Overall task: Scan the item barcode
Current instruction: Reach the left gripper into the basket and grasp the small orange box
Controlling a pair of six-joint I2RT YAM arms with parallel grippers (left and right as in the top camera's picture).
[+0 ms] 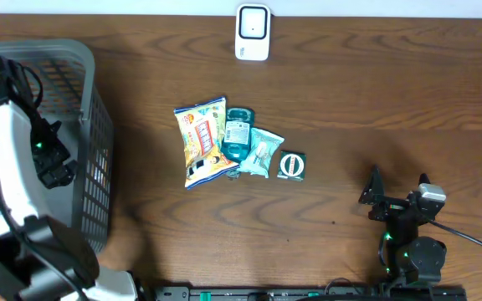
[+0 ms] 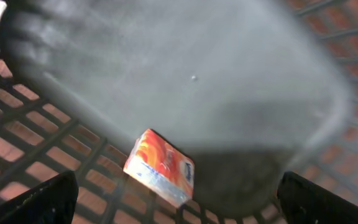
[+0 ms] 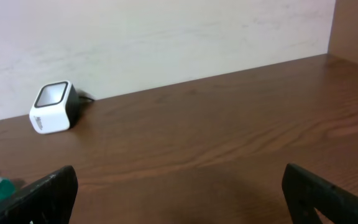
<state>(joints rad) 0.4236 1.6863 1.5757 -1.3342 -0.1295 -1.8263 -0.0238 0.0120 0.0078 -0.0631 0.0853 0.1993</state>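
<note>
Both open, empty: right gripper (image 3: pixel 182 196) is nearer, green box (image 1: pixel 292 165) ahead-left of it; left gripper (image 2: pixel 180 202) sits over basket (image 1: pixel 99 125).

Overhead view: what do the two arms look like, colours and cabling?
Left arm: black joints, white shell, black cables, a green light. Right arm: black, grey block on top, green lights, black cable trailing away. Fingers are plain black.

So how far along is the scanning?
Not done: one orange box lies in the basket. In hand: nothing; both arms' jaws are open and empty, left arm over the basket. Left: snack bag, teal pack, pale green sachet and small green box on the table, below the scanner.
</note>
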